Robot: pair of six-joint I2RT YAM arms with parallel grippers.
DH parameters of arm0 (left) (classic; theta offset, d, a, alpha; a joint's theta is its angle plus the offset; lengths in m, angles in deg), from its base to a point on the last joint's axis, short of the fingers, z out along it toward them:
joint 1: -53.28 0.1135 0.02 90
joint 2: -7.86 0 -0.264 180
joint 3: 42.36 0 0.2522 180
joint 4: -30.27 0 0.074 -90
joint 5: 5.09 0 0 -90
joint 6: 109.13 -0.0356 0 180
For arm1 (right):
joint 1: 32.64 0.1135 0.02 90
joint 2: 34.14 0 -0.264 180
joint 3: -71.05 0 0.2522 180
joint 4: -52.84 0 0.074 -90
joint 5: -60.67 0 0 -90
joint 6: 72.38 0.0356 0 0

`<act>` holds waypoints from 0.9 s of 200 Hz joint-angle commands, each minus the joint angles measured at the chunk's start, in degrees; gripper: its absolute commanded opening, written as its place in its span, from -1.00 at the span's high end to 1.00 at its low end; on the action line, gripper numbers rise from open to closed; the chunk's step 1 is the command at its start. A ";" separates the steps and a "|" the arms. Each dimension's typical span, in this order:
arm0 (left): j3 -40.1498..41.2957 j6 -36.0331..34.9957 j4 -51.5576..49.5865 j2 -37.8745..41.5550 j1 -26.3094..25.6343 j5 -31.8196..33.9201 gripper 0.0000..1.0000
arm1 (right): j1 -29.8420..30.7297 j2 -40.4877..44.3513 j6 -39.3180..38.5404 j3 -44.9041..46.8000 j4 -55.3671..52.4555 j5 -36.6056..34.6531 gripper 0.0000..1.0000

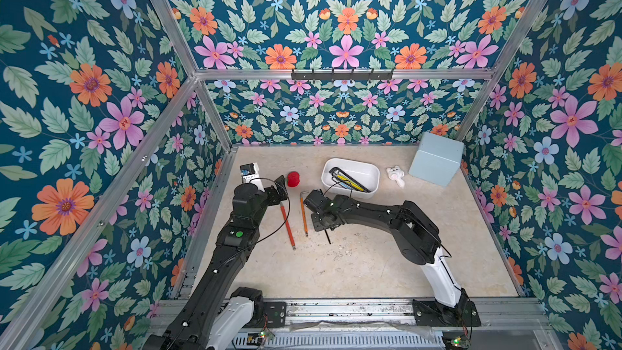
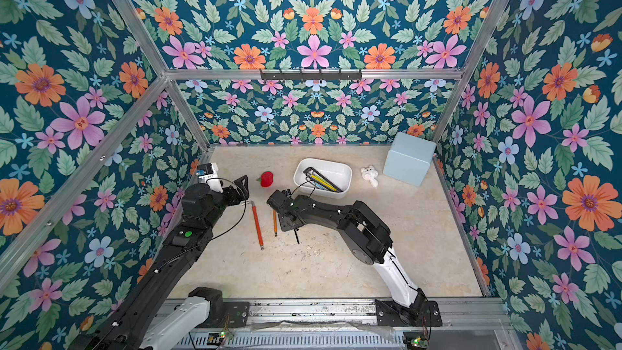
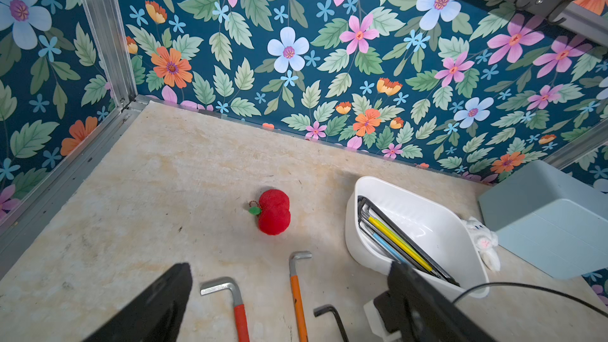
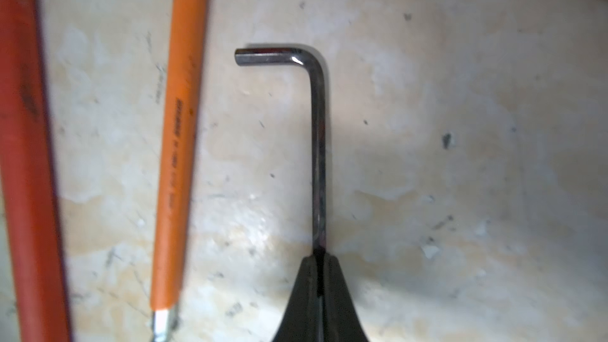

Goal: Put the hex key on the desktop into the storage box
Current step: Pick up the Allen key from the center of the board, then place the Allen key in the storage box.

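The right hand [image 4: 318, 258] is clenched on the long shank of a black key [image 4: 317, 133]. Its tips pinch the bar, and the short bent end points away ahead of the hand. The key lies flat on the counter [image 1: 387, 257] or barely off it; I cannot tell which. Just left of this hand lies an orange key [image 4: 179, 159], and further left a red key [image 4: 23, 159]. Both rest on the counter, ungripped. The box [image 1: 361, 170] stands just ahead of the right hand and a little to its right, near but apart. It already holds the stowed keys [image 1: 350, 180], with yellow, blue and black among them.

The left hand [image 3: 291, 266] is released, fingers wide apart, grasping nothing. It hangs over the bent end of the red key, with the box off to its right.

The task looks partly done: several keys are in the box and three are out of it. Of those, the black one is gripped but not yet carried. It needs a lift, a short move forward over the rim, and a release. After that the orange and red keys are left to fetch.
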 commanded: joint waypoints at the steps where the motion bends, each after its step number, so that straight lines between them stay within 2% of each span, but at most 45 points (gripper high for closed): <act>1: -0.68 -0.92 -0.62 0.26 -0.04 0.05 -0.99 | -0.44 2.70 -10.33 0.71 0.56 4.22 1.00; 52: -0.93 -1.04 -0.53 -0.23 -0.04 0.05 -0.99 | -5.68 11.70 -20.32 4.98 2.75 9.77 1.00; 107: -0.95 -0.94 0.00 -0.78 -0.02 -0.21 -0.99 | -13.61 20.78 -35.95 7.05 3.12 10.78 1.00; 140: -0.64 -0.38 1.04 -1.23 -0.04 -0.89 -0.99 | -19.33 21.61 -40.40 4.35 3.96 13.03 1.00; 180: -1.09 -0.17 1.25 -2.03 -0.04 -1.60 -0.99 | -24.00 18.31 -47.33 0.44 5.52 16.92 1.00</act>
